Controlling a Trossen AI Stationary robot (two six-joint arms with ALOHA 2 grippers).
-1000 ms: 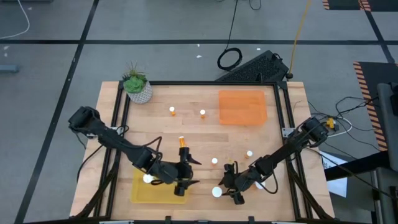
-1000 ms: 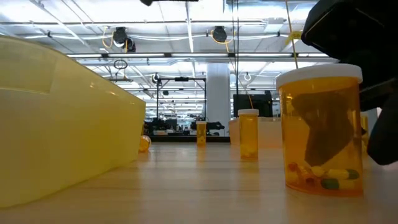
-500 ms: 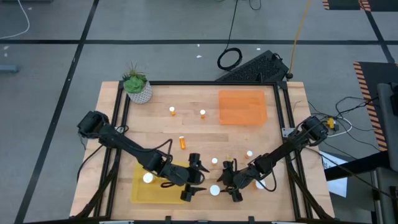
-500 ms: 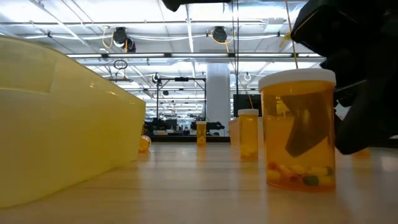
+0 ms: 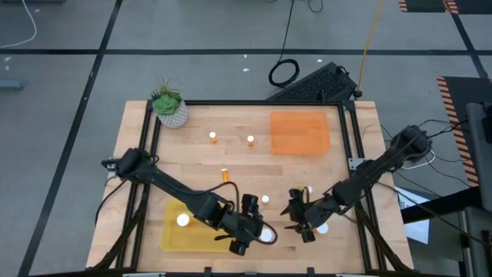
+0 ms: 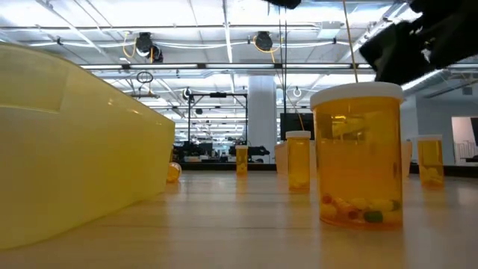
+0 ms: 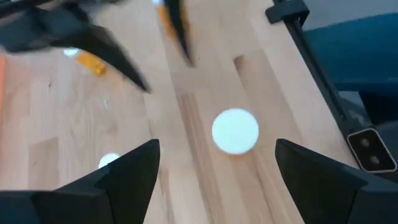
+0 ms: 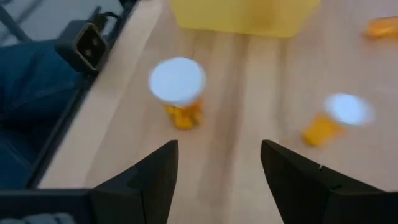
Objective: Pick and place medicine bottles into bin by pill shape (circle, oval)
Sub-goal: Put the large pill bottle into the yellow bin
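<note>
Bottle [image 5: 268,236] upright at table's front edge, just beside yellow bin [image 5: 174,235]. Left gripper [image 7: 214,180] hovers over it, fingers apart, likely lining up grab. Right gripper [image 8: 217,165] near, fingers apart, empty.

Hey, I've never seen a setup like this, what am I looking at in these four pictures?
It is a two-armed robot sorting pill bottles at a wooden table. One picture looks straight down, one sits at table height, and two come from cameras on the wrists. From above, the left gripper, jaws open, reaches around a white-capped bottle beside the yellow tray. The right gripper, jaws open and empty, is farther right. An orange tray, a potted plant and more bottles are spread over the table. Nothing is held.
</note>
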